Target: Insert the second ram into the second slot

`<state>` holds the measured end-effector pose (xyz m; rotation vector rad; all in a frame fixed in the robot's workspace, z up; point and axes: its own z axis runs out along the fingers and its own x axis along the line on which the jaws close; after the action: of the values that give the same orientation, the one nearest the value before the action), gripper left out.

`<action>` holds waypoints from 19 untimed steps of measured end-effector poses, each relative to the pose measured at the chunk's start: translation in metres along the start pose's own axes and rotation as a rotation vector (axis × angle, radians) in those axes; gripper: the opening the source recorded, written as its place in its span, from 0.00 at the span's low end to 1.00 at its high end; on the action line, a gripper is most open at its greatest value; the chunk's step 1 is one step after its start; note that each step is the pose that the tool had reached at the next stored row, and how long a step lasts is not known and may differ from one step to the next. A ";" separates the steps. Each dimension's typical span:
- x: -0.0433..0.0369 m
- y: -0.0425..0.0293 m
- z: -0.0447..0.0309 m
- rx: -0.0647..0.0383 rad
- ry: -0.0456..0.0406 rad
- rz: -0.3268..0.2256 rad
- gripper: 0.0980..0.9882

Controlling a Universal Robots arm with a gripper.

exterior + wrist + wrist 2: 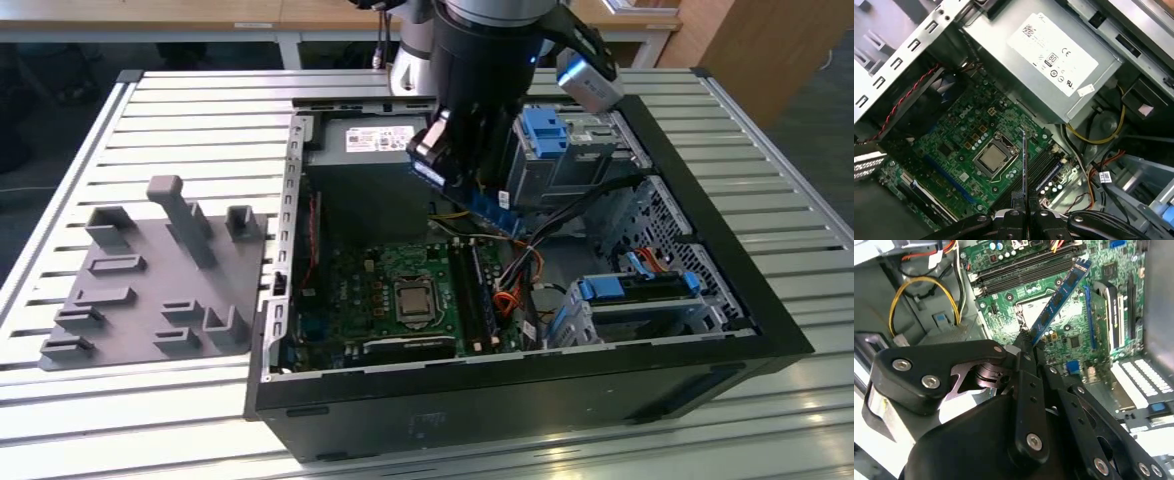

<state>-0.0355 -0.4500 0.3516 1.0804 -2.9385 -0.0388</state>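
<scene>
The gripper (pixel 1027 342) is clamped tight on the ram (pixel 1059 297). Its black metal fingers (pixel 1029 375) pinch one short end of the thin, flat, blue-green board. The stick tilts out over the green motherboard (pixel 1064 335), near the long black slots (pixel 1024 271). In the first wrist view the ram (pixel 1024 160) is edge-on, a mere sliver near the square, shiny CPU socket (pixel 995 159). In the exterior view the ram (pixel 483 207) hangs inside the open black case (pixel 534 400), at one o'clock from the socket (pixel 411 298). The arm's (pixel 474 90) dark body hides its upper end. Whether any slot is filled is hard to tell.
</scene>
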 end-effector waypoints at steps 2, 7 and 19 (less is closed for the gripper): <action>0.0000 0.0000 0.0009 0.001 -0.0004 0.034 0.05; 0.0000 -0.0001 0.0035 0.003 -0.0015 0.121 0.05; 0.0000 -0.0003 0.0100 0.008 -0.0054 0.331 0.05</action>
<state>-0.0355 -0.4500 0.3416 0.5822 -3.0804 -0.0261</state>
